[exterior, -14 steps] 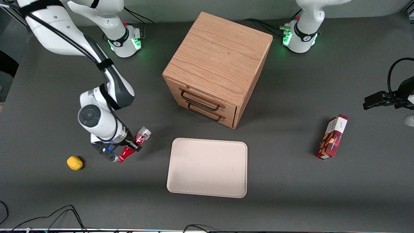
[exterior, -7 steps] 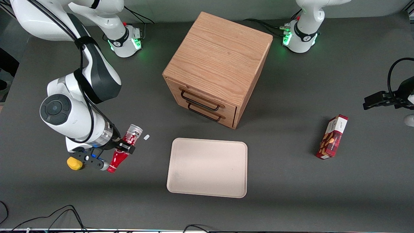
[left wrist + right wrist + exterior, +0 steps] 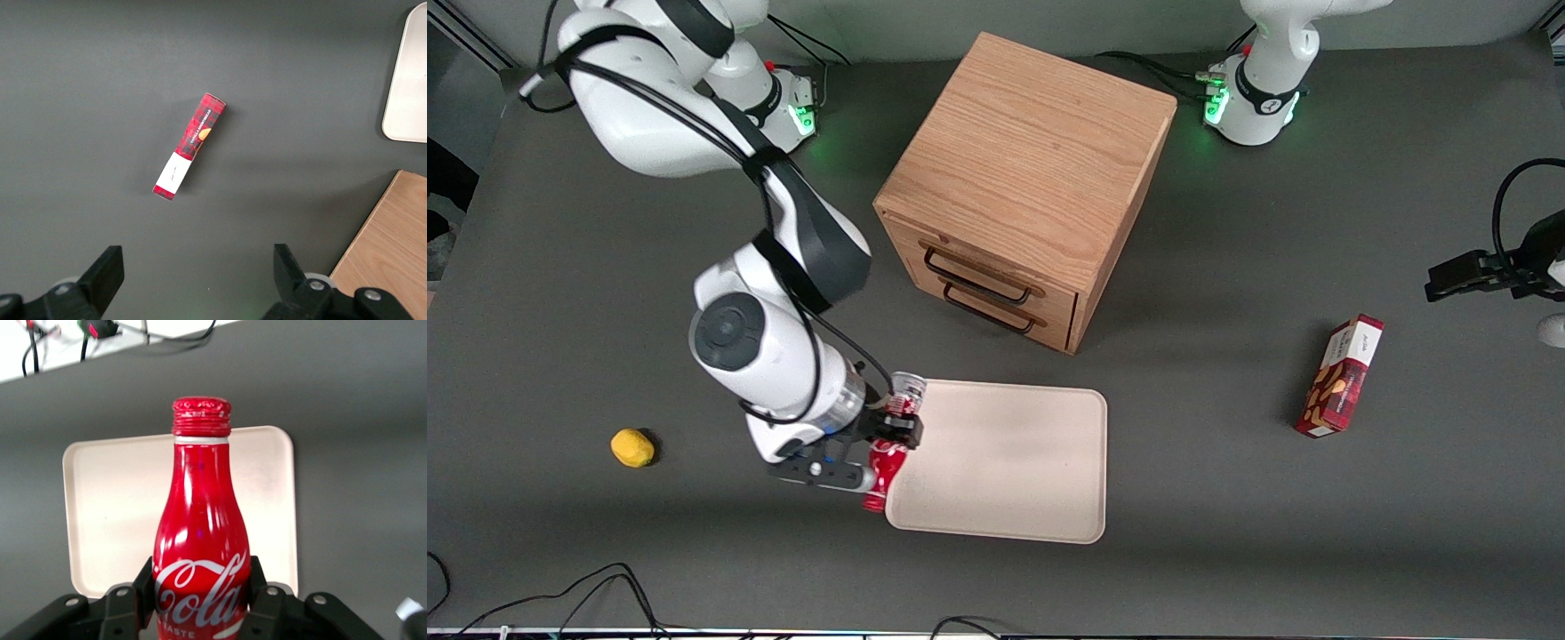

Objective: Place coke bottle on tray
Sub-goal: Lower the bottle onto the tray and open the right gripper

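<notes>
My right gripper (image 3: 891,434) is shut on the coke bottle (image 3: 887,462), a slim red bottle with white script, held lying level above the table. In the front view its silvery flat end points toward the wooden cabinet and its red neck toward the camera. It hangs over the working-arm edge of the cream-beige tray (image 3: 1005,462). In the right wrist view the bottle (image 3: 201,540) sits between the two black fingers (image 3: 263,587), with the tray (image 3: 107,507) under it.
A wooden two-drawer cabinet (image 3: 1027,187) stands farther from the camera than the tray. A yellow lemon (image 3: 632,447) lies toward the working arm's end. A red snack box (image 3: 1341,376) lies toward the parked arm's end and shows in the left wrist view (image 3: 189,146).
My gripper has carried the bottle from beside the lemon sideways to the tray's edge. The bottle stayed gripped throughout.
</notes>
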Controlling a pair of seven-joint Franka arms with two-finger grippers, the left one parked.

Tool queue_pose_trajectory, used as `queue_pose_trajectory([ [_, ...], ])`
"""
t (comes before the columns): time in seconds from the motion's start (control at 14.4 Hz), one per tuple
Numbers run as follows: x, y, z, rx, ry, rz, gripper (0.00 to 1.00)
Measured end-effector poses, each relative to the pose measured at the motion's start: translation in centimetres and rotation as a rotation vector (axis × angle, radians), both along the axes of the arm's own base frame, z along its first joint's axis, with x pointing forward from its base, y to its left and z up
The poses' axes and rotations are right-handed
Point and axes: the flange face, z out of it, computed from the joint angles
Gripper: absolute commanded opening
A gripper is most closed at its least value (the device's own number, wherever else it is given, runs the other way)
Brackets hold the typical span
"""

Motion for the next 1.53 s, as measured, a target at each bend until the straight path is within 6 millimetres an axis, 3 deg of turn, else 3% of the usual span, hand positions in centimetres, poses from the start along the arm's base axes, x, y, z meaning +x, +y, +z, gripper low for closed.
queue_pose_trajectory([
  [0.28, 0.6, -0.1, -8.6, -0.028, 0.068, 0.047, 0.00],
  [0.49, 0.7, 0.1, -13.8, -0.018, 0.089, 0.044, 0.00],
  [0.7, 1.1, -0.4, -17.6, -0.028, 0.067, 0.030, 0.00],
  [0.83, 1.3, -1.0, -18.8, -0.031, 0.053, 0.022, 0.03],
  [0.9, 1.4, -1.1, -19.0, -0.032, 0.051, 0.020, 0.43],
  [0.97, 1.4, -1.1, -19.1, -0.032, 0.051, 0.020, 0.98],
  [1.53, 1.4, -0.9, -19.2, -0.038, 0.033, 0.022, 1.00],
])
